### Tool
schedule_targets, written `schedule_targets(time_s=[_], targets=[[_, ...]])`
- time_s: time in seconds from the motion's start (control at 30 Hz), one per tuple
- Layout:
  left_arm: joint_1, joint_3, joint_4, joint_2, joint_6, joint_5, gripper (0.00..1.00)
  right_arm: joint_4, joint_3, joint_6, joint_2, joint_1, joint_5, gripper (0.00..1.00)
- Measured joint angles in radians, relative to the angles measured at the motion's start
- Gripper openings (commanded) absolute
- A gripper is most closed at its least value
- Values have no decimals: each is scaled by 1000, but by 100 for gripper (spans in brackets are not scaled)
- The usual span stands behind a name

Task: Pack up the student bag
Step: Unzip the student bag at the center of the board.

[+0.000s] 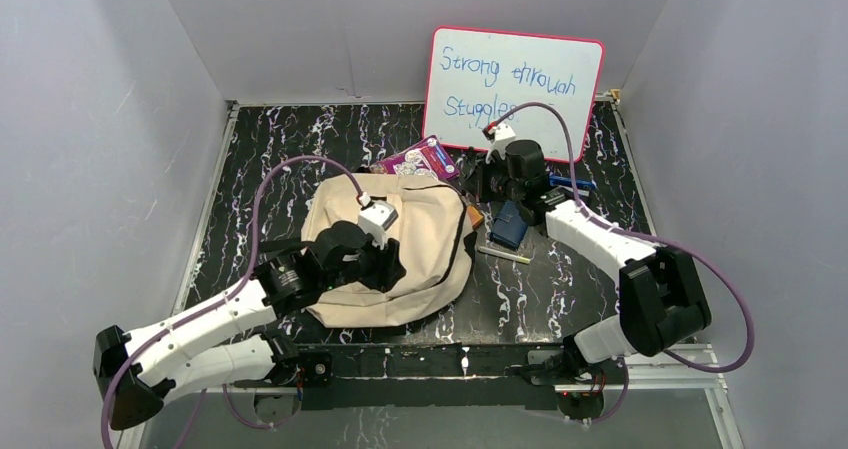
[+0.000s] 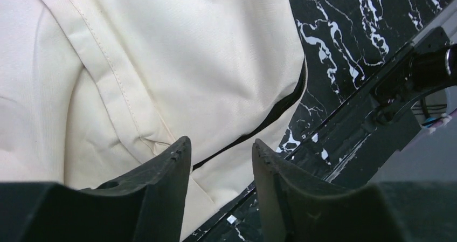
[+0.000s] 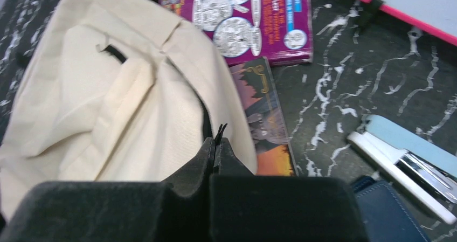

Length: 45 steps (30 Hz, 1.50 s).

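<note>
From above, one bag [image 1: 425, 244] lies on the black tabletop [image 1: 250, 159], in the middle and close to the near edge. The left gripper [image 1: 385, 267] hangs over the bag's near side. The right gripper [image 1: 478, 184] is at the bag's far right corner. One board [image 1: 515, 79] with writing leans at the far edge. One purple book [image 1: 425, 159] lies between the board and the bag, touching the bag. One blue wallet [image 1: 508, 224] and one pen [image 1: 505, 255] lie just right of the bag, under the right arm. In the left wrist view, the left gripper [image 2: 221, 161] has its two fingers [image 2: 167, 172] partly apart with nothing between them. The bag [image 2: 161, 53] is below, by the tabletop's [image 2: 345, 32] near edge. In the right wrist view, the right gripper [image 3: 215, 147] has its fingers [image 3: 196, 166] pressed tight on nothing, above the dark zip edge of the bag [image 3: 108, 102]. There are two books here. The purple book [image 3: 242, 21] is by the board [image 3: 404, 10], and a dark book [image 3: 267, 123] is tucked partly under the bag. One stapler [image 3: 404, 166] and the wallet [image 3: 388, 209] lie to the right.
</note>
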Motion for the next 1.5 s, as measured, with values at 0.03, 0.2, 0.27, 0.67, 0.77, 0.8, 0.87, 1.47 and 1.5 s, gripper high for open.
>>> schedule_targets(time_s=[0.03,0.2,0.27,0.67,0.77,0.8,0.87,1.47,1.5], targets=[[-1,8,-13,-2,-7,-6,46,5,0,-1,-2,-2,-37,0],[-1,106,-23,66,-21,-10,49,11,-39,8,-69,22,-145,0],[-1,154,1,120,-29,-10,50,6,-68,17,-114,37,-156,0],[-127,292,154,466,-68,-105,52,-84,-141,181,-264,54,-74,0],[-196,309,154,518,-63,-141,52,-101,-146,237,-279,54,-69,0],[-217,318,155,540,-59,-161,52,-103,-148,251,-280,54,-71,0],[-254,336,153,580,-49,-211,52,-103,-151,275,-280,54,-76,0],[-308,380,-82,666,-95,-568,0,-105,-158,338,-298,60,-151,0],[-307,376,-97,652,-98,-577,0,-103,-156,337,-295,65,-154,0]])
